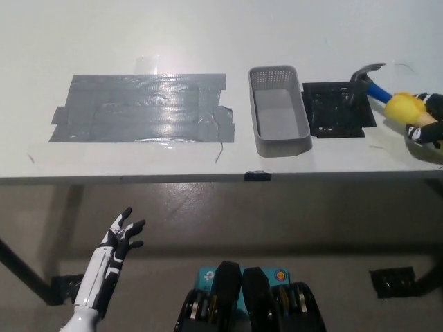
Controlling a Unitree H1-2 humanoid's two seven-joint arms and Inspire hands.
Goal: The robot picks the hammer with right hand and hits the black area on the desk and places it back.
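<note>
A bare test bench in a lab or workshop: a plain white tabletop point(208, 41) patched with strips of grey tape point(142, 108), a black square pad point(338, 109) and a grey plastic basket point(278, 111) set on it, over a worn concrete floor point(228, 221).

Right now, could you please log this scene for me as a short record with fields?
right hand: shut on the hammer's yellow grip, at the picture's right edge
hammer: head over the black area's far right corner
black area: right of the basket
basket: grey, empty
grey tape patch: left part of the desk
left hand: open, resting below the desk edge
</note>
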